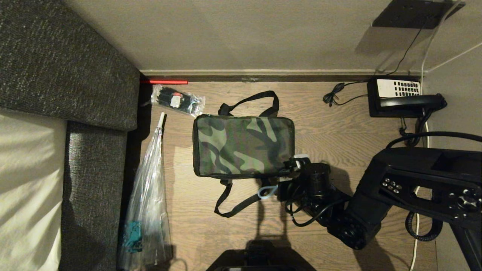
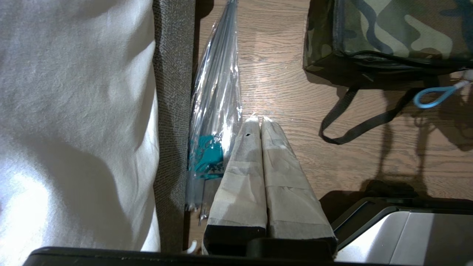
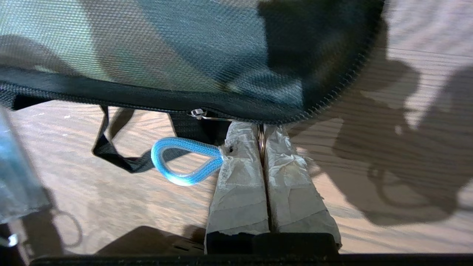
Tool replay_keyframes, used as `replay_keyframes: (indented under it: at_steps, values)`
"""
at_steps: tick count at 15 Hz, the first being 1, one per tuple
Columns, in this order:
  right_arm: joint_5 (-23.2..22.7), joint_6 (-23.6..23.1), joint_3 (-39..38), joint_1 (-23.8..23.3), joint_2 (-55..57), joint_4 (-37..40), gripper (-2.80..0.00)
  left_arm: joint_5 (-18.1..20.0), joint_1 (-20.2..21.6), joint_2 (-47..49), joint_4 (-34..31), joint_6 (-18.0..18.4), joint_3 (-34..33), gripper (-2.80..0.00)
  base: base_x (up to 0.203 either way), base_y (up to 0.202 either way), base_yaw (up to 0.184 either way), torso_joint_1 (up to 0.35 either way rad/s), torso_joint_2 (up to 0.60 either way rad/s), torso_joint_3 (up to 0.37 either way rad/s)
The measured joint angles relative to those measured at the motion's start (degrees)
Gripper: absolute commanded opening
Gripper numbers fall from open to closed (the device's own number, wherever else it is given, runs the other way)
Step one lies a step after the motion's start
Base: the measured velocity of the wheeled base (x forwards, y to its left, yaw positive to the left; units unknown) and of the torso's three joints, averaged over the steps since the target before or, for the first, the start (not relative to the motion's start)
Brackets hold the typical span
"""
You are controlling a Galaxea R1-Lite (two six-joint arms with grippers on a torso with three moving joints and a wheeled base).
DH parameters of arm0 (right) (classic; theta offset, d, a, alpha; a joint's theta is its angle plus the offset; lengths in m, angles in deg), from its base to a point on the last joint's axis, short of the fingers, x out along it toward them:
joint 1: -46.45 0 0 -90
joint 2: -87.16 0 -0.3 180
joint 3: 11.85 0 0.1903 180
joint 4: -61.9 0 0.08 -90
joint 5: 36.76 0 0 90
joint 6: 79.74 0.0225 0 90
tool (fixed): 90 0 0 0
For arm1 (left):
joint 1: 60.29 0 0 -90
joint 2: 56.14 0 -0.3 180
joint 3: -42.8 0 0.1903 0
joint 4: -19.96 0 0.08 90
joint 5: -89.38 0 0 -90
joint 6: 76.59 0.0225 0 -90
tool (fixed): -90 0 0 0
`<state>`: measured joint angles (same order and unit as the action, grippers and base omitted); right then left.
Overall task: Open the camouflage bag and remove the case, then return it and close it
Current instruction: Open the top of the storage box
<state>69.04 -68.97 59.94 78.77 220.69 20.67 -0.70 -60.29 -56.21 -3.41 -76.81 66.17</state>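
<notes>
The right gripper's taped fingers are pressed together on a thin metal ring at the zipper pull of the camouflage bag, with the blue loop of that pull hanging just beside them. This pinch sits at the bag's near right corner, along the black zipper edge. The bag lies flat on the wooden floor, lid down and apparently zipped along most of its length, its strap handles splayed at its far and near sides. The case is not visible, presumably inside. The step in hand looks like unzipping: the next move calls for drawing the pull along the bag's edge without losing the ring. The left gripper, fingers together on nothing, hangs left of the bag, beside a clear plastic umbrella.
</notes>
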Motion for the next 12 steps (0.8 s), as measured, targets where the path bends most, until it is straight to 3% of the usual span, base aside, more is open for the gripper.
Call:
replay_keyframes:
  at_steps: [12]
  values:
    - [0.32,-0.1,-3.67,-0.82,-3.14,0.04,-2.8,-0.03,0.0,0.0,0.0,-0.02,0.0,-2.8,0.0,0.0,0.0,0.0,0.0,0.0]
